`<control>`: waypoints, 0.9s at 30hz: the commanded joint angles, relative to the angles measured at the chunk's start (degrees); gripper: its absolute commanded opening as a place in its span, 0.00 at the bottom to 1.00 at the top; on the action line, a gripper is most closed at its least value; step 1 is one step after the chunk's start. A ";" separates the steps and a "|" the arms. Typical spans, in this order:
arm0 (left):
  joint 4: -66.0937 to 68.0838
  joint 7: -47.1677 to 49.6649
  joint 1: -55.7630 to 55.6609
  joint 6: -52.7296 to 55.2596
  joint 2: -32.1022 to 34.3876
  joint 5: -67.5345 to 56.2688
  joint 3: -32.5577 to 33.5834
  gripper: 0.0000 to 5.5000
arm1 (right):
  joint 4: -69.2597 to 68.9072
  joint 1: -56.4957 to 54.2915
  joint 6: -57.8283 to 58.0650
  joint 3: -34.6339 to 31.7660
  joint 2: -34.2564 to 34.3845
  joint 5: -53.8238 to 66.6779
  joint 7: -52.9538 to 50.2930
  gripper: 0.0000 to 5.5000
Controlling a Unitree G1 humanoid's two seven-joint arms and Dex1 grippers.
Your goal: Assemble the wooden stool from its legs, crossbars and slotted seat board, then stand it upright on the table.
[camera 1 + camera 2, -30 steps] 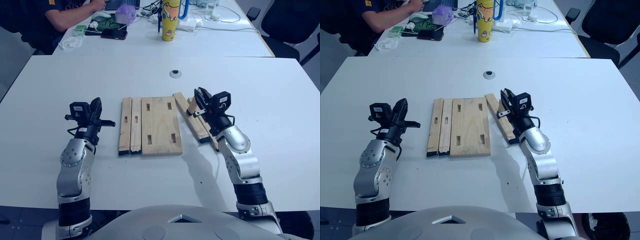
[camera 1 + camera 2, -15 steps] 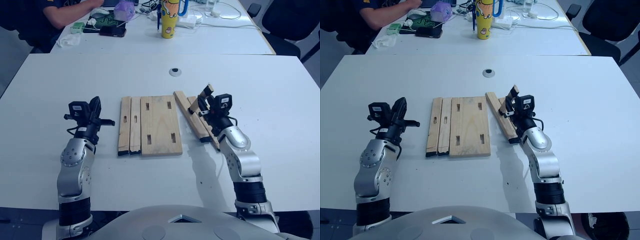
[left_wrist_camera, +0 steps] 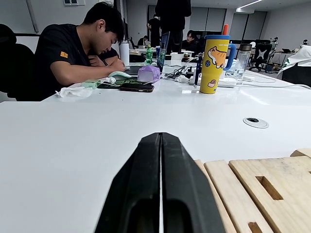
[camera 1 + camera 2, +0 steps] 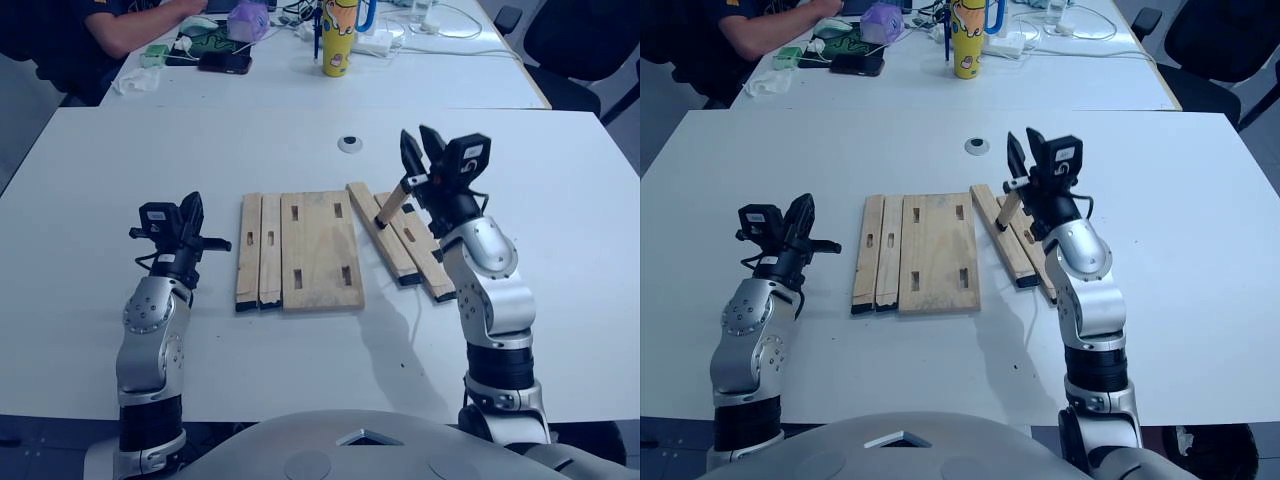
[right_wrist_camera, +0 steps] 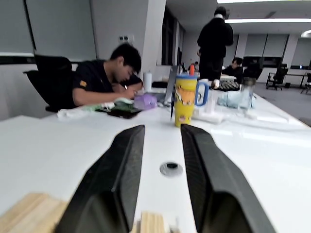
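Right hand [image 4: 416,142] isn't holding the standing crossbar [image 4: 392,204] above the legs [image 4: 398,250].

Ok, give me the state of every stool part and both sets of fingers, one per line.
Seat board: flat on the table, nothing fitted in its slots.
Slotted slats: two, flat, side by side left of the seat board.
Long bars: two, flat, right of the seat board.
Short bar: standing by itself, lower end by the long bars.
Right gripper: fingers part open above the short bar.
Left gripper: fingers shut, empty.

No wooden bar in right tool [image 4: 414,134]
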 commanded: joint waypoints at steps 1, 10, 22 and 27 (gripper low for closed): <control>0.41 0.54 0.30 -0.46 -0.57 0.50 -0.29 0.00 | -1.11 -6.66 3.95 -1.72 0.46 1.70 -1.23 0.21; 1.61 1.43 -0.44 -1.74 -1.49 0.99 -0.65 0.00 | 7.84 -24.02 3.65 -5.25 -0.64 2.79 -0.80 0.01; 2.38 0.41 -1.61 -1.74 -0.72 0.61 -0.12 0.00 | 16.45 -5.52 11.36 0.48 1.40 2.15 1.71 0.01; 2.66 0.10 -2.31 -1.50 -0.32 0.45 0.17 0.00 | 13.98 -7.90 6.13 -1.31 2.69 3.18 2.04 0.01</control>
